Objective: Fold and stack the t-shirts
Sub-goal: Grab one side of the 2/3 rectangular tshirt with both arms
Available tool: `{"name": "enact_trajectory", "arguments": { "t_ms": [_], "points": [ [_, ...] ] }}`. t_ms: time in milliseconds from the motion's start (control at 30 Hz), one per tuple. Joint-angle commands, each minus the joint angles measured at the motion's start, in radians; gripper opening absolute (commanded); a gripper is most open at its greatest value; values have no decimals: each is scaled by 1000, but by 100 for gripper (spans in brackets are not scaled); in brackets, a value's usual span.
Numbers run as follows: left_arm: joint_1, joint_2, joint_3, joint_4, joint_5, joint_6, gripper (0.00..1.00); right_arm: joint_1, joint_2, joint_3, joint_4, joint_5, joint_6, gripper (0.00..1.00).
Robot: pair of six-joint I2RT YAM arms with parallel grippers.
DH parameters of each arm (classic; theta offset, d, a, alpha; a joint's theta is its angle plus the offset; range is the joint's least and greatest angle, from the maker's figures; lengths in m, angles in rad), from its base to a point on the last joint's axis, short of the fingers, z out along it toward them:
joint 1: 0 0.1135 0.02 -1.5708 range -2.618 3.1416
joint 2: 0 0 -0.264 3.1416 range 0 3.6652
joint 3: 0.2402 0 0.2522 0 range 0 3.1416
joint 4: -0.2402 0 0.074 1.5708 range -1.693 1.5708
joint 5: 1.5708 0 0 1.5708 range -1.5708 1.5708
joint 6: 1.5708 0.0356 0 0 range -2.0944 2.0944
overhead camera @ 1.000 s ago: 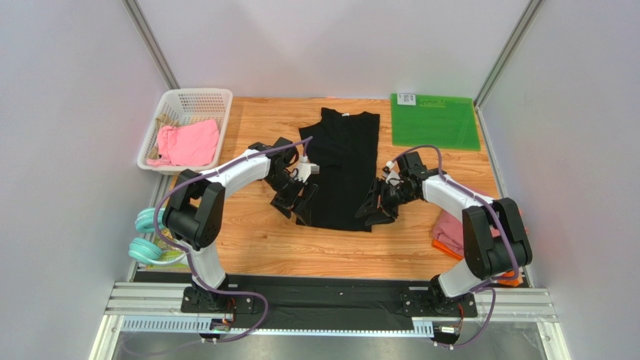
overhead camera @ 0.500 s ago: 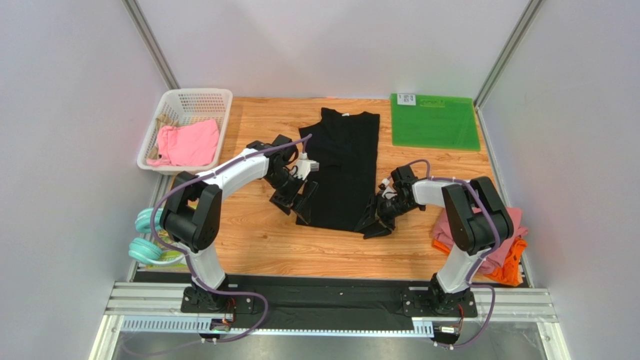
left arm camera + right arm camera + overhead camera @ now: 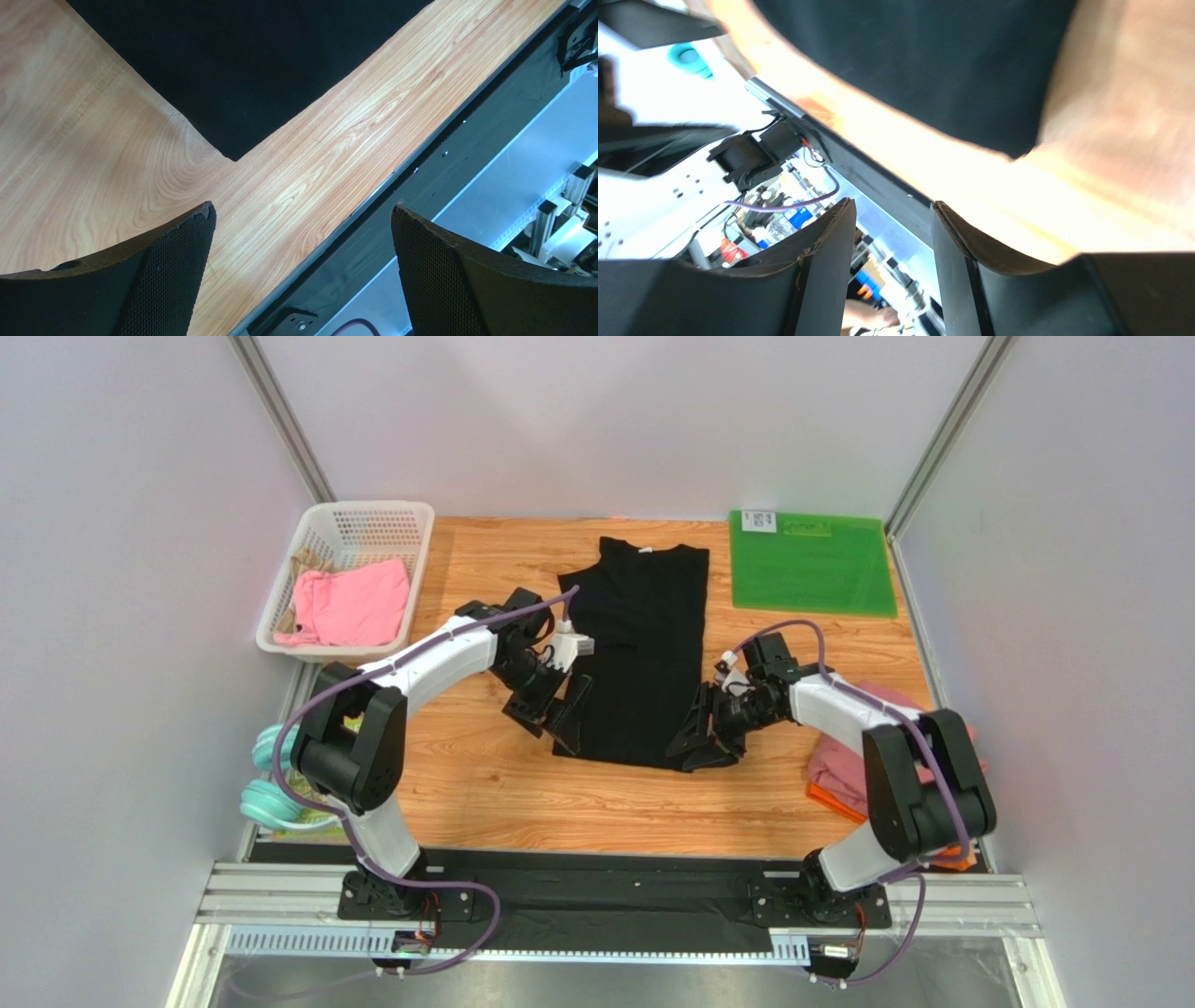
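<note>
The black t-shirt (image 3: pixel 643 651) lies in the middle of the wooden table (image 3: pixel 477 798). It is soft, light and limp, so its hem corners are the best holds. Its long axis runs near to far, with the collar at the far end. The left gripper (image 3: pixel 302 217) hangs wide open by the near-left corner. The right gripper (image 3: pixel 892 210) shows a narrower gap, seemingly empty, in a blurred view.

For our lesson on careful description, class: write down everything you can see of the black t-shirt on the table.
The black t-shirt is soft matte cloth, folded lengthwise into a long narrow strip, no sleeves showing. It lies flat on the wooden table, collar at the far end, hem at the near end. The open left pincer hovers just off its near left corner without touching; the right pincer is by the near right corner, contact unclear.
</note>
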Motion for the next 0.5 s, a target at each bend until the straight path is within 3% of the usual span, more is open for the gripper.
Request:
{"name": "enact_trajectory", "arguments": {
  "t_ms": [0, 467],
  "points": [
    [-3, 7, -31, 26, 31, -39, 100, 1, -97, 26, -102, 31, -13, 50],
    [-3, 141, -22, 59, 28, -88, 100, -135, 5, -68, -66, 93, -102, 50]
  ]
}}
